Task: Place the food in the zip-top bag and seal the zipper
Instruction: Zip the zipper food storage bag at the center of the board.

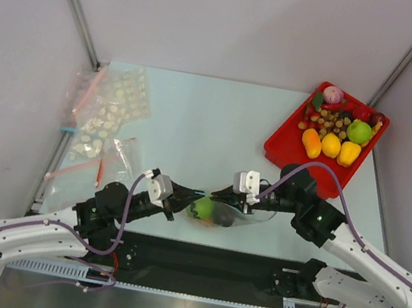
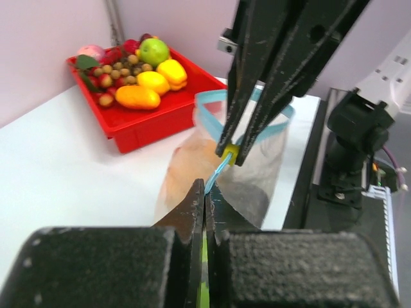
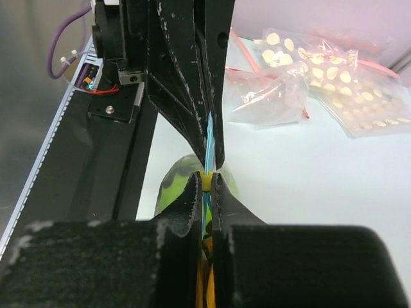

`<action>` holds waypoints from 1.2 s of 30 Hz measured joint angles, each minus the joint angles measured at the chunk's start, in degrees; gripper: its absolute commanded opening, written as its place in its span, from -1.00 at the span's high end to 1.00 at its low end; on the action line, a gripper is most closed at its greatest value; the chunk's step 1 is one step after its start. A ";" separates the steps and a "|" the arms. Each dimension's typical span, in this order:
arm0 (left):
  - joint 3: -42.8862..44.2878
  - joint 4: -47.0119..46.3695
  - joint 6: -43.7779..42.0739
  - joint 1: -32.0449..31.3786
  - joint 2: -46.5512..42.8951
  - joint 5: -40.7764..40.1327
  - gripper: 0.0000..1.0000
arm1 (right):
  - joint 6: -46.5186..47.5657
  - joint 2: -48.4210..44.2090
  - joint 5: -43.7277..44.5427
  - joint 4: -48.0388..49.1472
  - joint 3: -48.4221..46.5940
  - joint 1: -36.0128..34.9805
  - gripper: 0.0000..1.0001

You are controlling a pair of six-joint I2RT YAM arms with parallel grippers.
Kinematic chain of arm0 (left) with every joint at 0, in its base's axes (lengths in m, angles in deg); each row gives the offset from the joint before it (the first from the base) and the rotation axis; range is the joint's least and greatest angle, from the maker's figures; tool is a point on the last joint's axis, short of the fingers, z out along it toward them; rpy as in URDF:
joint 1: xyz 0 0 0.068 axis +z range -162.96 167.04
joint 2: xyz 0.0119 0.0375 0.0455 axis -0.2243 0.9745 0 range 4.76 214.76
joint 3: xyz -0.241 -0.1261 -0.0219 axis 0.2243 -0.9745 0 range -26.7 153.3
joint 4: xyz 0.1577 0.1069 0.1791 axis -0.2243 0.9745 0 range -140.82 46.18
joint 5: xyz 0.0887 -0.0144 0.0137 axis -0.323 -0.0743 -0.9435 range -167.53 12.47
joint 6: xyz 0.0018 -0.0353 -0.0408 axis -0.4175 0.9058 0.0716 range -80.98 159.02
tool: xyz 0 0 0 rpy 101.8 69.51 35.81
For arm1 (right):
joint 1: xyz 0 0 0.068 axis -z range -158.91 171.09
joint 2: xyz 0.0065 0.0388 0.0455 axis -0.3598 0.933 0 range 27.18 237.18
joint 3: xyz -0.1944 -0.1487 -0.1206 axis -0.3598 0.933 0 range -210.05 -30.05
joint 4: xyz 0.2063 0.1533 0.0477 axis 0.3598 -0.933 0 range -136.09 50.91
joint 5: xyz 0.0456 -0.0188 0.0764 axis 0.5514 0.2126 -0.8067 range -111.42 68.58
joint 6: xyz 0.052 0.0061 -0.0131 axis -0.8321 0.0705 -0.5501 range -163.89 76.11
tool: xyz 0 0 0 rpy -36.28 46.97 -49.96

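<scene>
Above the table (image 1: 196, 121), zipper (image 2: 219, 171) seemingly runs left-right.

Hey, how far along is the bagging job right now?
Done: the green fruit sits inside the zip-top bag. In hand: left pincer and right pincer are both shut on the zipper, close together. Left: past the right pincer the bag's mouth gapes in a loop, so sealing is unfinished.

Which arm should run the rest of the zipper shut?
Right, probably. The right tool pinches the zipper just where its open loop begins, so it could slide on along it. The left tool grips the closed end, better as an anchor.
</scene>
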 measured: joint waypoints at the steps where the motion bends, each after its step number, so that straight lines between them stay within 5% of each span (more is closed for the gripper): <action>1: -0.07 0.04 0.17 -0.09 -0.35 -1.29 0.99 | -0.02 0.00 0.33 0.04 0.04 0.00 1.00; 22: -2.03 8.41 12.92 0.44 -11.47 -42.07 0.99 | -3.96 0.63 9.20 -0.50 0.04 0.13 1.00; 36: -3.45 11.08 14.69 1.38 -15.50 -57.96 0.99 | -9.38 0.46 12.37 -4.11 0.02 2.69 1.00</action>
